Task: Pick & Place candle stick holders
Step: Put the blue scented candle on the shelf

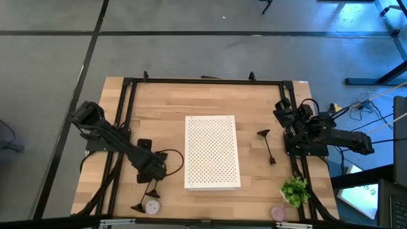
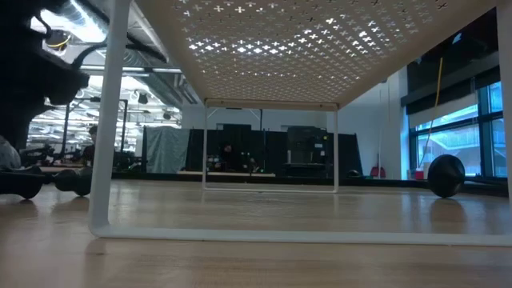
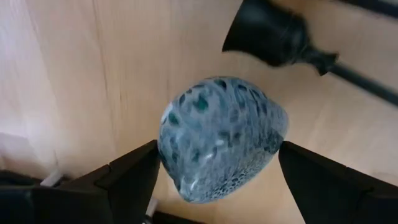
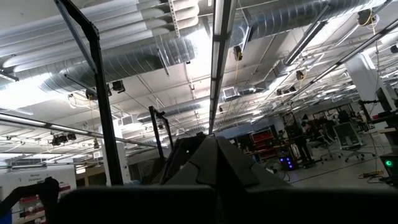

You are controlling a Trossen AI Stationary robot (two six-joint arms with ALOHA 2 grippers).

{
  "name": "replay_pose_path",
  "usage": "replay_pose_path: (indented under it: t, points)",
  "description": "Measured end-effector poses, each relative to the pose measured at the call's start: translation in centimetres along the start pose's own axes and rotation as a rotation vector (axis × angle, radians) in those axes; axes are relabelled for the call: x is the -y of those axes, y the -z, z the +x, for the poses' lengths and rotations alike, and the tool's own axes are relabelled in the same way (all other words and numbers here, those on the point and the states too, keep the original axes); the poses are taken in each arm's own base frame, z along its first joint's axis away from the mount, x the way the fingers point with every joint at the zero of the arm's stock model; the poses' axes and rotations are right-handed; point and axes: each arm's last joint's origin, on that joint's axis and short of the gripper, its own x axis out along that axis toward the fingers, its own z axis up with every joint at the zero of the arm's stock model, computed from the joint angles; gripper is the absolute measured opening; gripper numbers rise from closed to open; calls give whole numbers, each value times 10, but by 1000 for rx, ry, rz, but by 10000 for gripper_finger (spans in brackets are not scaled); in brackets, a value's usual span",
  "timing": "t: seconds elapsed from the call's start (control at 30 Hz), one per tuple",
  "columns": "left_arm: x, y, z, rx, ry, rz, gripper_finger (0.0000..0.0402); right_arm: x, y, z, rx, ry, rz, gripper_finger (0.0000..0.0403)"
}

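Two black candle stick holders (image 1: 152, 188) (image 1: 137, 207) lie on the wood near the table's front left, and a third (image 1: 267, 145) lies right of the white shelf. My left gripper (image 1: 152, 172) points down over the front-left pair, open. In its wrist view a blue-green speckled round thing (image 3: 224, 137) sits between the fingers, with one holder's flared end (image 3: 267, 31) and stem just beyond. My right gripper (image 4: 211, 168) is shut, parked at the table's right edge and pointing up at the ceiling. My left gripper stands with one finger (image 3: 134, 177) on each side of the speckled round thing, coming from above. Both fingertips look close to its sides, but I cannot tell whether they touch it.
A white perforated shelf (image 1: 212, 152) on thin legs (image 2: 104, 160) stands mid-table. A small green plant (image 1: 294, 189) and a pale round thing (image 1: 278, 213) sit at the front right. A black frame (image 1: 210, 81) runs around the table.
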Motion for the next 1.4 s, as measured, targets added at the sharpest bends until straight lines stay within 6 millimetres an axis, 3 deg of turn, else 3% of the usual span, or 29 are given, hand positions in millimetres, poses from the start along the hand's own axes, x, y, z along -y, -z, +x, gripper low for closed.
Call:
replay_pose_path:
  t: [0.57, 0.77, 1.2, 1.4]
  points:
    - [2, -7, 4, 74, -32, -9, 318, 2, 2, 0, -12, 32, 4, 1]
    - [-8, -14, 4, 27, -5, -84, 318, 1, 2, 0, -12, 32, 4, 1]
    - [-35, -36, 6, 14, 64, -62, 318, 1, 2, 0, -11, 32, 4, 1]
    - [-52, -47, -1, 88, 129, -90, 314, 1, 2, 0, -12, 31, 4, 1]
